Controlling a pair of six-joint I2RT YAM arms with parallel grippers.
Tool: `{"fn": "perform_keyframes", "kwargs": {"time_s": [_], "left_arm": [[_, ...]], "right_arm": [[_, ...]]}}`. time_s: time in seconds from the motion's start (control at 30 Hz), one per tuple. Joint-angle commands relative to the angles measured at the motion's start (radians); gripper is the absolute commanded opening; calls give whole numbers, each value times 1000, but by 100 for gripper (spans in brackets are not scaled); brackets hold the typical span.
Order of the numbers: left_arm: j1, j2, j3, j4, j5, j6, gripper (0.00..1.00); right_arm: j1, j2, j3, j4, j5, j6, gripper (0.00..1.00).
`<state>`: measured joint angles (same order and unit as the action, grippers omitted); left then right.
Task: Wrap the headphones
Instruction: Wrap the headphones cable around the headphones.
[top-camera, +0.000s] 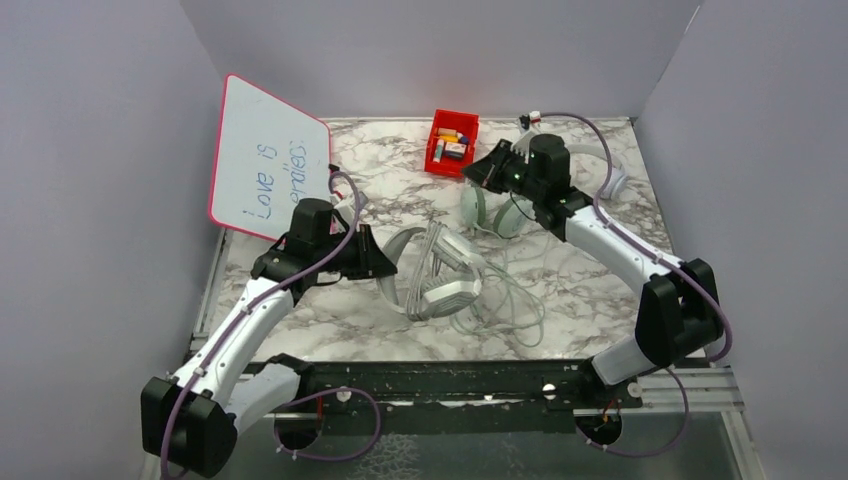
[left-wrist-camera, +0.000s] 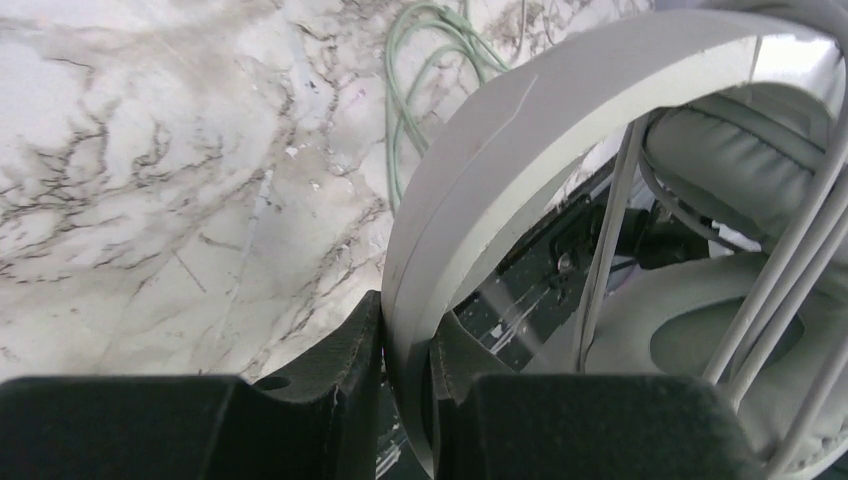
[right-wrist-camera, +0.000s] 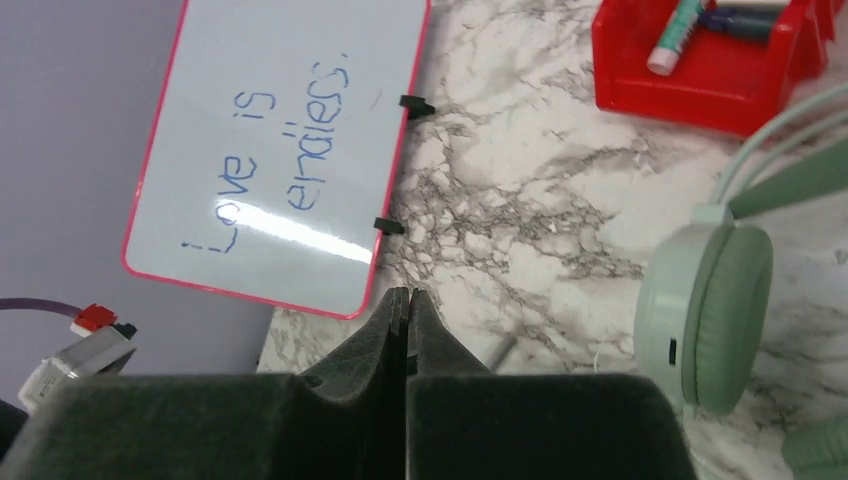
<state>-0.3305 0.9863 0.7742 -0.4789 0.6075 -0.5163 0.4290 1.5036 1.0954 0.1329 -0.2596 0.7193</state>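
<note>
While the left gripper (left-wrist-camera: 405, 342) is clamped on the band of the grey-white headset (top-camera: 447, 292) at mid-table, the right gripper (right-wrist-camera: 408, 300) hangs pressed together, seemingly empty, beside the mint-green headset (right-wrist-camera: 710, 315). Step: cable winding, apparently well along. Next: catch a loose cable (top-camera: 520, 305).

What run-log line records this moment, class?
left gripper: shut on band of grey-white over-ear headset | right gripper: shut, nothing seen held | mint-green over-ear headset: on marble table
</note>
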Motion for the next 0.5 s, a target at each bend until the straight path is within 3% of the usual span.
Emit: {"fn": "perform_keyframes", "kwargs": {"time_s": [0.0, 0.2, 0.3, 0.37, 0.47], "left_arm": [[-82, 9, 57, 58, -20, -29, 0], [-95, 23, 9, 46, -103, -14, 0], [-94, 35, 39, 35, -136, -4, 0], [-94, 44, 69, 34, -119, -10, 0], [-94, 45, 108, 36, -105, -14, 0]], "right_arm": [[-18, 76, 56, 112, -206, -42, 0], [-32, 68, 125, 109, -264, -79, 0], [-33, 85, 221, -156, -228, -119, 0], [-33, 88, 236, -305, -231, -145, 13], [-45, 66, 165, -399, -308, -208, 36]]}}
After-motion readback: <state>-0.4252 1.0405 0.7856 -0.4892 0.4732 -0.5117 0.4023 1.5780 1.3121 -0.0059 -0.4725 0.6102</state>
